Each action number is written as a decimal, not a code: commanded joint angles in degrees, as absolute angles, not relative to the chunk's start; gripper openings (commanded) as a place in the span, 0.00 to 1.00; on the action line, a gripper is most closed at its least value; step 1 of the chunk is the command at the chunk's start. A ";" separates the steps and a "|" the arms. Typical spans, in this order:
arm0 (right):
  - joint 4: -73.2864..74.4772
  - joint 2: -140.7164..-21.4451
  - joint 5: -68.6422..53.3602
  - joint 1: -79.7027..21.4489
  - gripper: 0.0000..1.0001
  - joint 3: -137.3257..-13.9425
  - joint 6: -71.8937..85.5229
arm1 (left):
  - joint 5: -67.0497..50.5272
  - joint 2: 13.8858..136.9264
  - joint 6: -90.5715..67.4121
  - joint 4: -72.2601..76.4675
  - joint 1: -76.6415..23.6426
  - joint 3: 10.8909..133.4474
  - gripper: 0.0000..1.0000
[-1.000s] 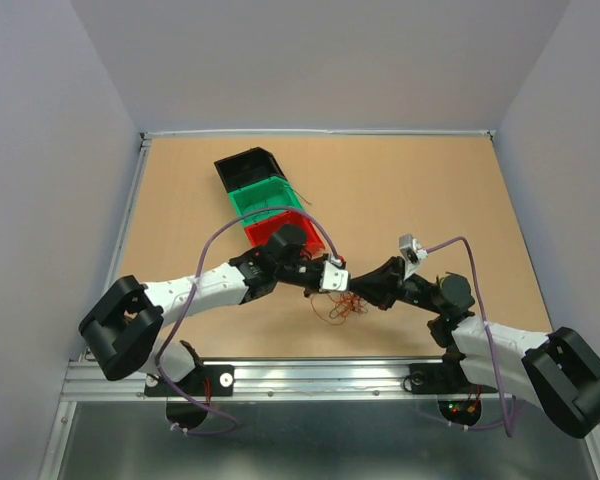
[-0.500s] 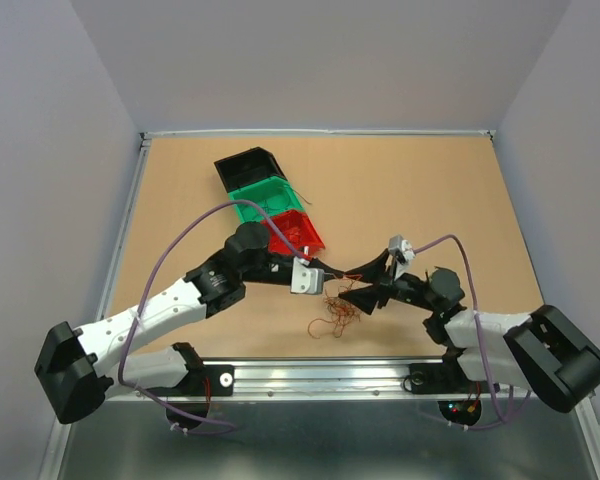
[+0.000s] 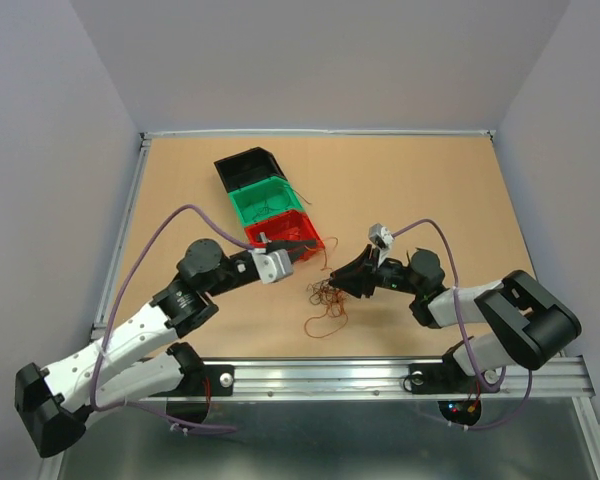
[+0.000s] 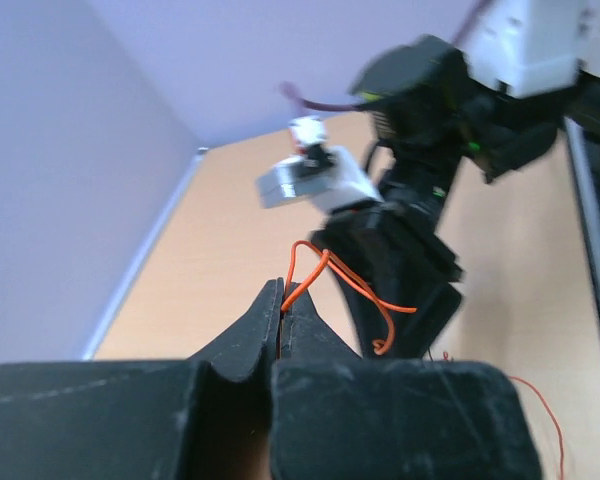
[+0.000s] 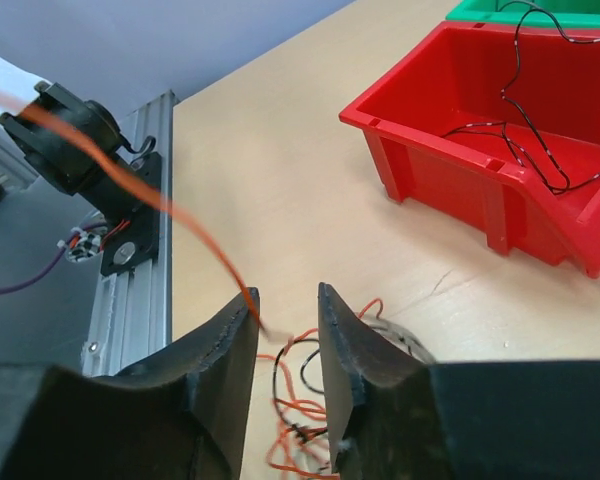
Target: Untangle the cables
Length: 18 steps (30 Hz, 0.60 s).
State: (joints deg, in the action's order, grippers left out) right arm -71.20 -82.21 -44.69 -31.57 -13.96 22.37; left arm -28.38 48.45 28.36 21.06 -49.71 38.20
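Observation:
The cables (image 3: 328,296) lie as a small tangle of hair-thin orange, red and black wires on the table, with a loose loop toward the front. My left gripper (image 3: 302,252) is high over the red bin, behind the tangle. In the left wrist view it (image 4: 281,303) is shut on one orange wire (image 4: 342,282) that hangs forward. My right gripper (image 3: 342,285) is just right of the tangle. In the right wrist view it (image 5: 286,308) is open above the tangle (image 5: 310,425), and a blurred orange wire (image 5: 180,220) runs past its left finger.
Three bins stand in a row behind the tangle: black (image 3: 242,165), green (image 3: 262,198) and red (image 3: 285,230). The red bin (image 5: 500,150) holds thin black wires. The metal rail (image 3: 330,375) runs along the near table edge.
My left gripper has pulled back to the left, away from the right gripper and toward the red bin, with the orange wire. My right gripper has shifted left and a little farther back, beside the tangle.

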 commanded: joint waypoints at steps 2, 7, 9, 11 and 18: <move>-74.88 -81.39 -45.35 -31.90 0.31 -15.47 22.32 | -13.46 39.91 21.98 34.53 -46.32 37.18 0.00; -74.88 -80.95 -44.21 -31.90 0.21 -15.12 22.24 | -8.35 39.54 21.71 30.86 -45.79 44.28 0.00; -74.97 -81.21 -45.08 -31.82 0.40 -15.47 22.15 | -9.49 42.62 21.10 29.10 -45.79 49.38 0.00; -75.14 -81.56 -46.49 -31.82 0.55 -15.99 22.15 | -12.47 46.55 20.31 27.16 -45.79 54.39 0.00; -84.54 -81.30 -50.36 -32.26 0.94 -14.24 27.06 | -18.11 58.95 16.97 19.69 -46.06 70.73 0.00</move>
